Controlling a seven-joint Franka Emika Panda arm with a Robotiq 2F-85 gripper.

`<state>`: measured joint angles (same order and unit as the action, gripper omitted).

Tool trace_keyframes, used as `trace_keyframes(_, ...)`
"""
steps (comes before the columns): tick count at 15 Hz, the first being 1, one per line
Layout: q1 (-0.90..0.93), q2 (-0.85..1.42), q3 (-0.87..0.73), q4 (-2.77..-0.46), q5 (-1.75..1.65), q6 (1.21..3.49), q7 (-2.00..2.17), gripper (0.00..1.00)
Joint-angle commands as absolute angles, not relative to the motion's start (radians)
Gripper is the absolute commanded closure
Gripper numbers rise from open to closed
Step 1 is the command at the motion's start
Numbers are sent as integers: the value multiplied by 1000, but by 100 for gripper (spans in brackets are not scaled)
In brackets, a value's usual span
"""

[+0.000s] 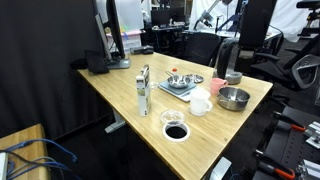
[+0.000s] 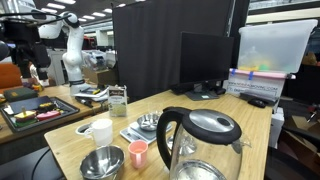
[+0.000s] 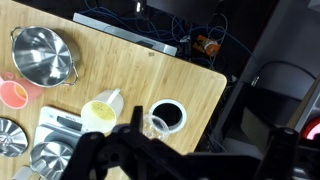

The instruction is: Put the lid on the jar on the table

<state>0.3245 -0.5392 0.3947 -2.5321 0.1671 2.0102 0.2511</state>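
Note:
The box [image 1: 144, 89] stands upright, tall and slim, near the middle of the light-wood table [image 1: 120, 95]; it also shows in an exterior view [image 2: 117, 100]. The small clear lid [image 1: 170, 117] lies on the table between the white cup [image 1: 200, 102] and a white ring with a dark centre [image 1: 175, 131]. In the wrist view the lid [image 3: 155, 125] lies just beside the ring [image 3: 168, 117]. My gripper [image 3: 110, 142] is a dark shape high above the table. Its fingers look apart and empty, with the lid just right of one finger. The box is hidden in the wrist view.
A metal bowl [image 1: 233, 98], a pink cup [image 1: 219, 87] and a kitchen scale with a small metal dish on it sit past the white cup. A glass kettle [image 2: 200, 140] stands at the table end. A monitor [image 2: 205, 62] stands at the far side. The table edge [image 3: 215, 110] is close to the ring.

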Motion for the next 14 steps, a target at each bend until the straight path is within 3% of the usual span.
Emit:
trace_keyframes(1, 332, -546, 382, -2530, 163, 2006, 254, 0)
trace_keyframes(7, 321, -510, 403, -2524, 155, 2088, 285, 0)
trace_keyframes(14, 275, -267, 427, -2449, 88, 2236, 400, 0)
